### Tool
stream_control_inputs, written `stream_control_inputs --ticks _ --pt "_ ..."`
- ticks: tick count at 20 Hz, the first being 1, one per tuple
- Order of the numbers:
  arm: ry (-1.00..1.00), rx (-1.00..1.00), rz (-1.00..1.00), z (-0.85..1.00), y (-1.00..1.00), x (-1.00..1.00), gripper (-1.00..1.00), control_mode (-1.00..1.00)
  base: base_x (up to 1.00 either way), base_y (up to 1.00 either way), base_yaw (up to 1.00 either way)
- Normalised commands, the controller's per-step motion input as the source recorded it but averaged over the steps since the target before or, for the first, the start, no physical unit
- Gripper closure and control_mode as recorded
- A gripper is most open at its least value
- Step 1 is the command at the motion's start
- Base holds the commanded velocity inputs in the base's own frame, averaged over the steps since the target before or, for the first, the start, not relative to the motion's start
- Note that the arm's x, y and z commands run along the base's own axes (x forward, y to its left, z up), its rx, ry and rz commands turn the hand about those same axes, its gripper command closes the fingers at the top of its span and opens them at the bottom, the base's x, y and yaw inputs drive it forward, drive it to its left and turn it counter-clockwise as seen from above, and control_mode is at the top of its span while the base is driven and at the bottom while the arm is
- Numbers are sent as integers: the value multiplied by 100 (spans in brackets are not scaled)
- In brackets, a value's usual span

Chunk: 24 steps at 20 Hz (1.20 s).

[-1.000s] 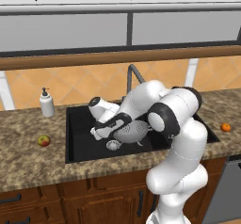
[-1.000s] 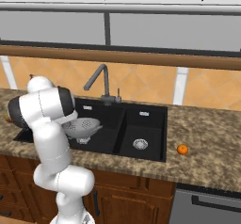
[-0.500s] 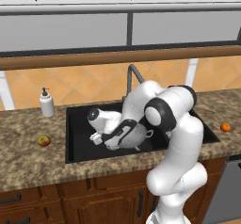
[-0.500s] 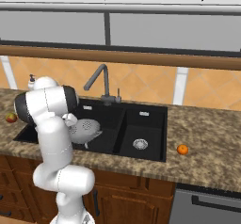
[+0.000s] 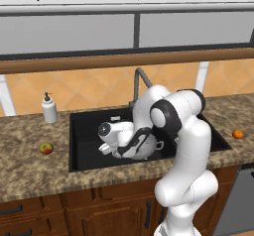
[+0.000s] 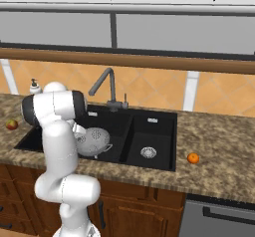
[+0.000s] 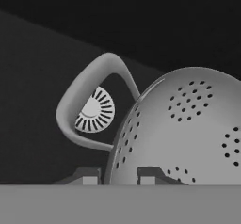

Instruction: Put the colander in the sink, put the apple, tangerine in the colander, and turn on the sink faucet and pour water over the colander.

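While the colander (image 6: 93,141) hangs tilted inside the sink (image 6: 154,131), over the large left basin and close to the divider, its bowl sits immediately ahead of the gripper (image 7: 117,173). In the hand view the dotted metal wall rises straight from between the two dark finger tips, with one loop handle (image 7: 89,100) arching off to the side and the silver drain (image 7: 96,110) visible through that loop. Judgement: the pincer is clenched on the colander's rim, one tip either side of the wall; the tips are nearly cut off at the frame's bottom, so actual contact is inferred rather than seen. From the left base view the colander (image 5: 149,148) is partly hidden behind the forearm, and whether its underside touches the basin floor cannot be told. The relation that matters next: the colander lies directly in line with the pincer, the drain below and beyond it, so setting it down calls for a short descent and levelling before release. Outward from there, the sink faucet (image 6: 102,84) stands at the back rim behind the basins. The apple (image 5: 46,147) rests on the counter toward the left edge, near the soap bottle (image 5: 48,108). The tangerine (image 6: 193,158) sits on the counter beyond the sink's right rim, well apart from the arm.
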Motion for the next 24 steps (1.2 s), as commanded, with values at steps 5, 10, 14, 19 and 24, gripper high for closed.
stream_control_inputs --ticks 5,10,14,19,24 --pt "0 3 0 0 -26 32 100 -100 0 0 0" --pt "0 1 0 -7 -25 18 100 -100 0 0 0" --pt "0 0 0 -16 -1 15 100 -100 0 0 0" --pt "1 0 0 -31 2 6 100 -100 0 0 0" --pt "0 0 0 -31 14 1 100 -100 0 0 0"
